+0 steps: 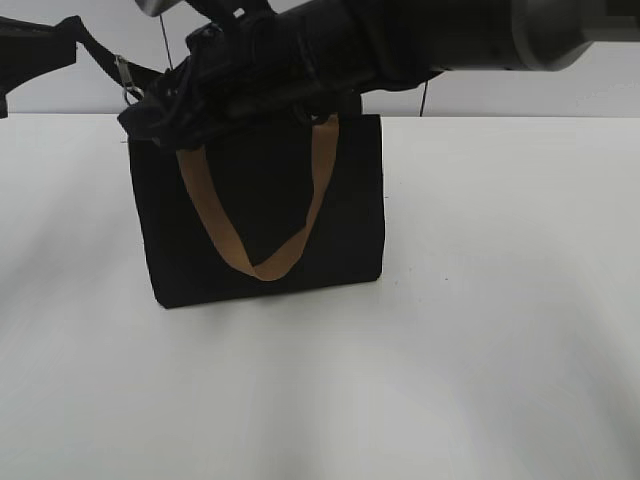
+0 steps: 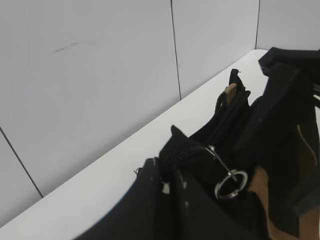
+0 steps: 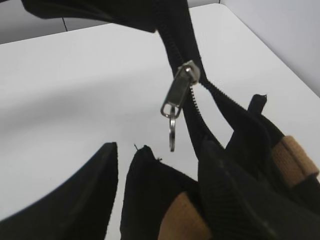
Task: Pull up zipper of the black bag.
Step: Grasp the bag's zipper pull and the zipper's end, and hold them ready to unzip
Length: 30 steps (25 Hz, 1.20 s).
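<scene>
The black bag (image 1: 350, 200) stands upright on the white table, one tan strap (image 1: 232, 243) hanging down its front. The zipper tape runs from the bag's top left corner up to my left gripper (image 1: 76, 38), which is shut on the tape's end (image 2: 175, 150). The silver pull tab and ring (image 1: 127, 82) hang on that taut tape, also in the left wrist view (image 2: 231, 184) and the right wrist view (image 3: 177, 92). My right gripper (image 1: 195, 95) sits over the bag's top. Its fingers (image 3: 157, 155) are apart, with a bag corner (image 3: 150, 195) and strap between them and a gap showing.
The white table (image 1: 480, 350) stretches around the bag on all sides. A grey panelled wall (image 2: 100, 75) stands just behind the table's far edge. The right arm (image 1: 450, 35) crosses above the bag from the upper right.
</scene>
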Each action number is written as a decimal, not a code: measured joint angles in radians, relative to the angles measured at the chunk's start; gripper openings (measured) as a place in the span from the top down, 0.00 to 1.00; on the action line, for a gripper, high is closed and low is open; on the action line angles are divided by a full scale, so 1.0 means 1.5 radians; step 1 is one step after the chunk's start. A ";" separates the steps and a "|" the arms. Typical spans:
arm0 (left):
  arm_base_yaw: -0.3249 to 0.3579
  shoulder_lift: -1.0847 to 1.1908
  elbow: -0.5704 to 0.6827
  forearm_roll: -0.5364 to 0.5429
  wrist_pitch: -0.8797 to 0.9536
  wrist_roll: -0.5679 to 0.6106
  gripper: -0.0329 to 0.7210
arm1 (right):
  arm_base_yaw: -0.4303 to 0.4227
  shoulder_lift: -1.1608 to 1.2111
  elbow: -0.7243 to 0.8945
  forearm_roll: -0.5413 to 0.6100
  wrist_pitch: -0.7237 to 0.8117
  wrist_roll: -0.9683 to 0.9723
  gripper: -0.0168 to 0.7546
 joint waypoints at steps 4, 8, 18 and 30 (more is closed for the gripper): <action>0.000 0.000 0.000 0.000 0.000 0.000 0.93 | 0.015 0.015 -0.012 0.012 -0.009 0.004 0.47; 0.000 0.000 0.000 0.000 0.000 0.000 0.93 | 0.019 0.021 -0.012 0.028 -0.014 0.006 0.47; 0.000 0.000 0.000 0.000 0.000 0.000 0.93 | 0.020 0.027 -0.012 0.066 -0.058 0.011 0.51; 0.000 0.000 0.000 0.000 0.000 0.000 0.93 | 0.020 0.027 -0.012 0.087 -0.067 0.012 0.80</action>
